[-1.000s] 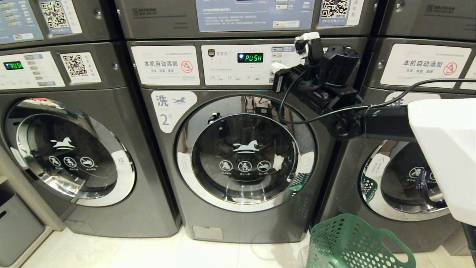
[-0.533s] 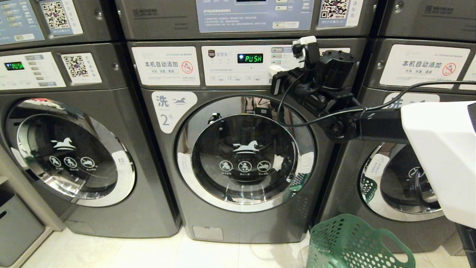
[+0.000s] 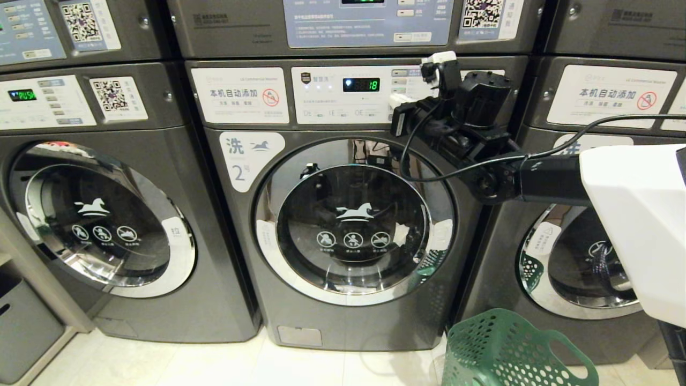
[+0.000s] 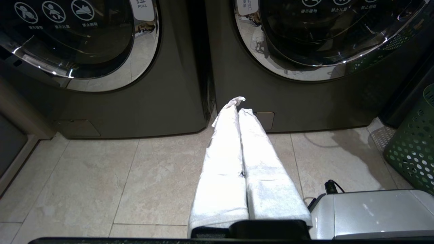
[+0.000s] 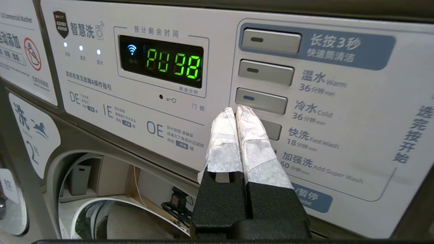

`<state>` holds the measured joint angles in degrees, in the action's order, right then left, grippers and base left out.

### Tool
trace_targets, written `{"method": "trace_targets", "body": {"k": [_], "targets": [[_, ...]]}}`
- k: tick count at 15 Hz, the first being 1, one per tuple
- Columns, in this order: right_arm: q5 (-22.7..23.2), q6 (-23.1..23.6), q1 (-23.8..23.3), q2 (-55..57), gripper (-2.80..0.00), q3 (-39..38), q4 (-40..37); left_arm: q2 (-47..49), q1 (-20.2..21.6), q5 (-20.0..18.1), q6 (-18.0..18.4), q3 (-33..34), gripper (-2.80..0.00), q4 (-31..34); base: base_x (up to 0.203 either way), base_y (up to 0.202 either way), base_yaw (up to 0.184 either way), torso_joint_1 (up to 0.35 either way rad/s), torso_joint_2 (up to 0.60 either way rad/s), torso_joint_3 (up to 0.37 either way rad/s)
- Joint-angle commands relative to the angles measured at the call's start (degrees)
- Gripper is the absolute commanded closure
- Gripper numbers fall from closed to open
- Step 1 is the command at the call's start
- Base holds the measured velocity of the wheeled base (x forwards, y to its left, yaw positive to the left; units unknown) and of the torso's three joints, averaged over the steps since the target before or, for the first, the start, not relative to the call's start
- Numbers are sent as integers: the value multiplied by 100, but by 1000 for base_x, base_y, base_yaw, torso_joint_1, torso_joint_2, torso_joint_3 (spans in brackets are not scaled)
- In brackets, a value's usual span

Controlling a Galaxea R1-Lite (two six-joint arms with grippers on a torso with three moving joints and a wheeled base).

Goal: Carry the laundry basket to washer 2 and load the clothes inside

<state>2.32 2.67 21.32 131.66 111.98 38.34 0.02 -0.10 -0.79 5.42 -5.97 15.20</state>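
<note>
Display (image 3: 361, 84) on washer 2 (image 3: 343, 214) has changed: it read "PUSH" in the earlier head frames and now shows digits ending in 18; the right wrist view catches it as "PU98". Right arm barely shifted, and the head camera moved slightly too.

Right gripper (image 5: 235, 112) is up at washer 2's control panel (image 5: 315, 112), fingers pressed together, holding nothing. The taped tips sit at the left end of the button column, just under the lit cold-wash button (image 5: 261, 101) and over the left end of the button below it, beside the 18-minute fast-wash label. Whether the tips touch the panel cannot be told. In the head view the right gripper (image 3: 399, 99) is at the right end of the panel, above the door (image 3: 353, 221).

The door is shut. Contents behind the glass are not readable.

Left gripper (image 4: 237, 106) hangs low over the floor tiles (image 4: 101, 176), pointing at the seam between the left-hand washer (image 4: 101, 67) and washer 2. Fingers pressed together, empty.

Green laundry basket (image 3: 509, 351) stands on the floor at washer 2's front right corner, in front of the right-hand washer (image 3: 579, 257). Its inside is not visible, and neither gripper touches it.
</note>
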Motion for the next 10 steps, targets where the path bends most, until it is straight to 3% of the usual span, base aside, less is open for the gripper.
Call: {"method": "trace_targets", "body": {"k": [1, 5, 10], "targets": [[-21, 5, -5, -90, 0, -10, 42, -2, 1, 0, 2, 0, 0, 9, 0, 0, 0, 0, 0, 0], [-21, 5, 22, -296, 0, -140, 22, -2, 1, 0, 2, 0, 0, 9, 0, 0, 0, 0, 0, 0], [-2, 3, 106, -820, 0, -1331, 240, -2, 1, 0, 2, 0, 0, 9, 0, 0, 0, 0, 0, 0]]}}
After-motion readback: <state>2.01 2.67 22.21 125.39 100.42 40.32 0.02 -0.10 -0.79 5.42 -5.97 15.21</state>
